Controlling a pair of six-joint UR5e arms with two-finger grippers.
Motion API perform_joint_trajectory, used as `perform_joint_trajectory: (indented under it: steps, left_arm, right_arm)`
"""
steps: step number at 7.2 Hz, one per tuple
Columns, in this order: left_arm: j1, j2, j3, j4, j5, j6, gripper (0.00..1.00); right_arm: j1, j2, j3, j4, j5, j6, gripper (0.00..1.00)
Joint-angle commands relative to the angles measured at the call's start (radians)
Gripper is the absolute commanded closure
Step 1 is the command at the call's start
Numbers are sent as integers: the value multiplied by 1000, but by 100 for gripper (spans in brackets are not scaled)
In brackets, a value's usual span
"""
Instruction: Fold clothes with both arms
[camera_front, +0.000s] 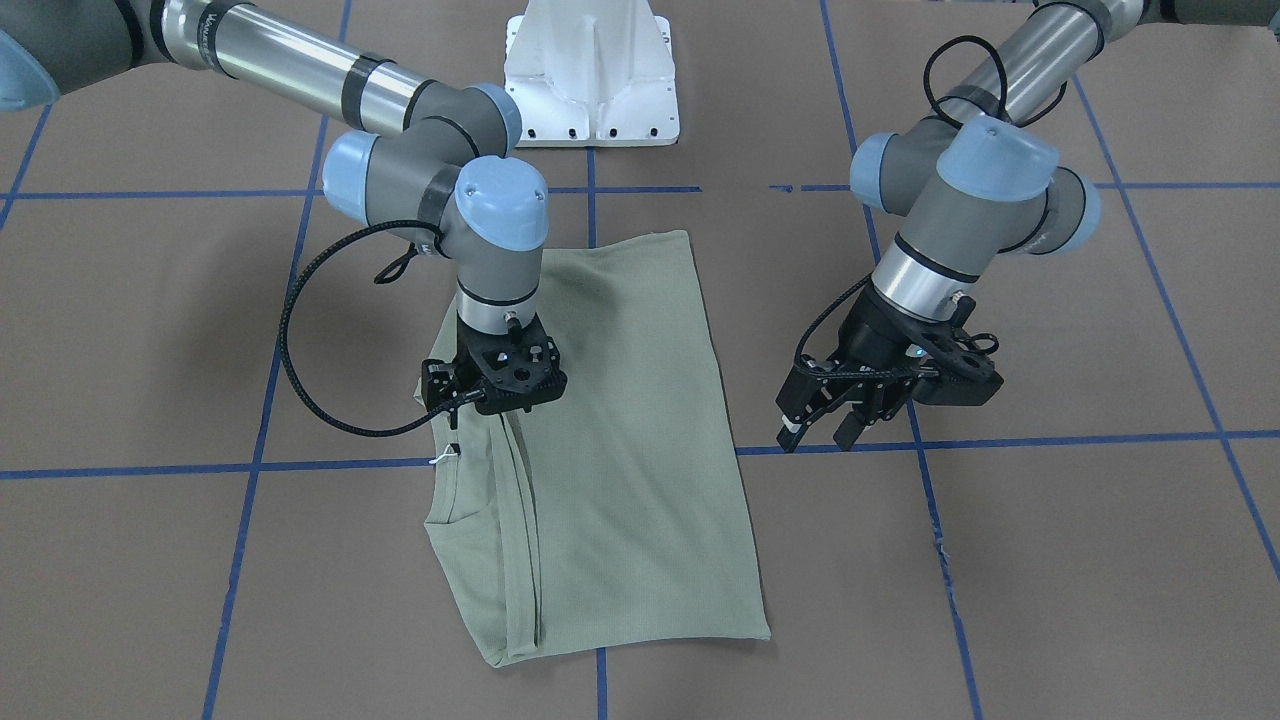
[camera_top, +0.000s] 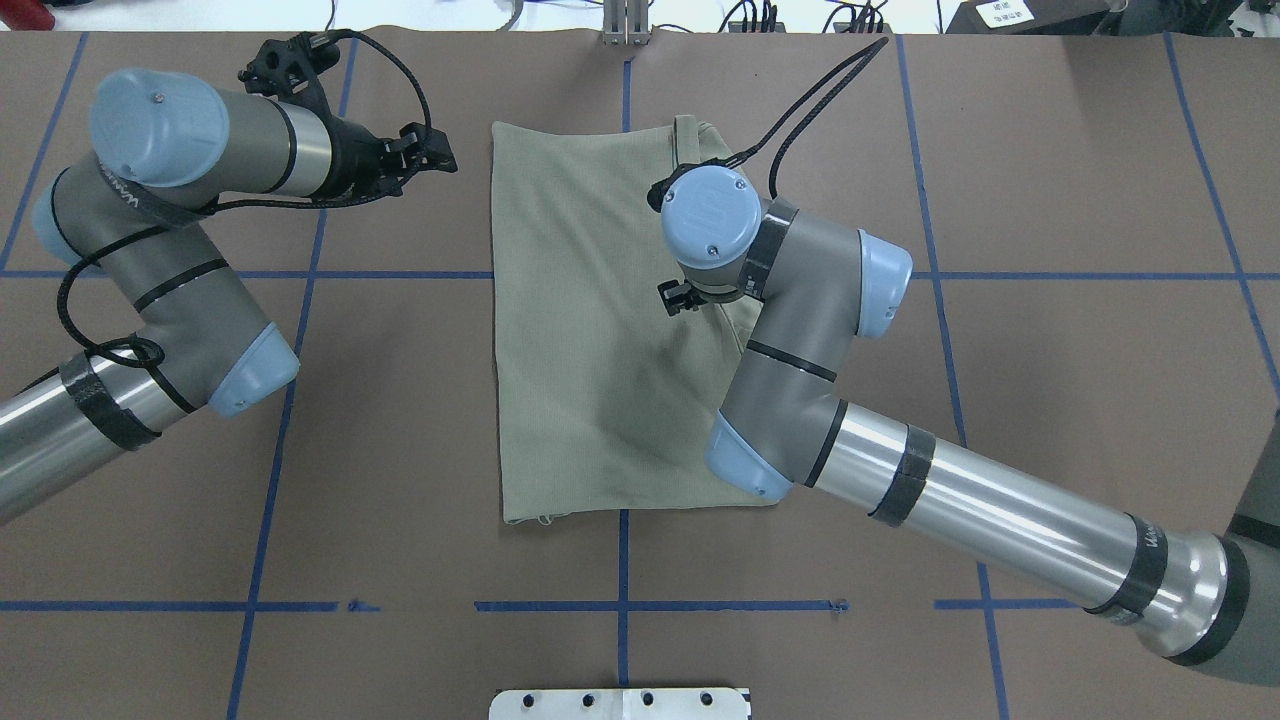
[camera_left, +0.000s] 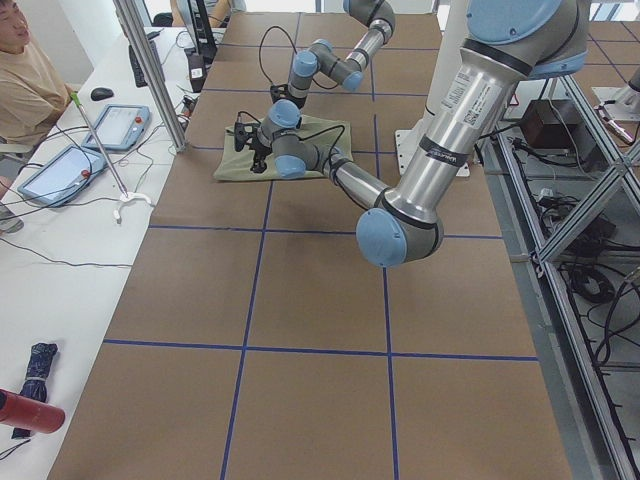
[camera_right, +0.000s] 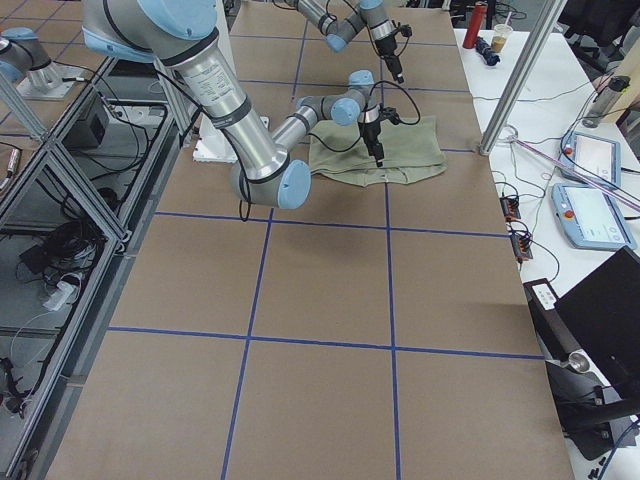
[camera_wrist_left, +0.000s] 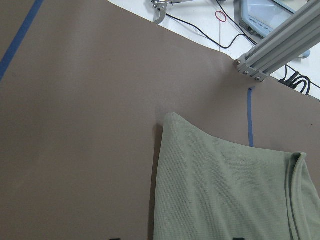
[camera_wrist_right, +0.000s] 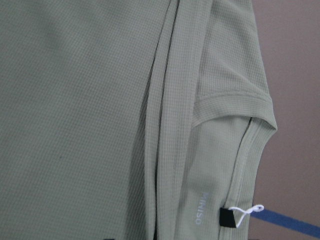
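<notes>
The sage-green shirt (camera_front: 620, 450) lies folded into a long rectangle at the table's middle, also in the overhead view (camera_top: 580, 350). Its ribbed collar (camera_wrist_right: 245, 165) with a black tag (camera_wrist_right: 226, 217) lies along one folded edge. My right gripper (camera_front: 480, 405) points down just over that folded edge near the collar; it looks open and holds nothing. In the overhead view its wrist (camera_top: 705, 215) hides it. My left gripper (camera_front: 820, 432) is open and empty, off the cloth beside the shirt's other long edge (camera_top: 440, 158). The left wrist view shows a shirt corner (camera_wrist_left: 172, 122).
The white base pedestal (camera_front: 590, 80) stands at the robot's side of the table. Blue tape lines (camera_top: 620, 605) grid the brown surface. An aluminium post (camera_wrist_left: 280, 40) and the operators' desk with tablets (camera_left: 60, 170) lie beyond the far edge.
</notes>
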Motion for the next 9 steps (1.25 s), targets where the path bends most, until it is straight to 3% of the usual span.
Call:
perform_joint_trajectory:
  steps: [1, 3, 5, 6, 7, 9]
  left_arm:
    - [1, 1, -1, -1, 0, -9, 20]
    - [1, -1, -2, -1, 0, -10, 20]
    - [1, 1, -16, 2, -2, -10, 20]
    - [1, 1, -31, 28, -2, -10, 20]
    - [4, -1, -44, 41, -3, -10, 20]
    - [6, -1, -58, 43, -3, -9, 20]
  right_arm:
    - [28, 29, -80, 25, 49, -43, 9]
    - [78, 28, -117, 26, 86, -127, 9]
    - [182, -85, -107, 82, 127, -318, 9]
    - [199, -77, -101, 82, 199, -312, 8]
    - [203, -36, -93, 60, 209, -255, 8]
    - [184, -84, 90, -15, 214, -55, 9]
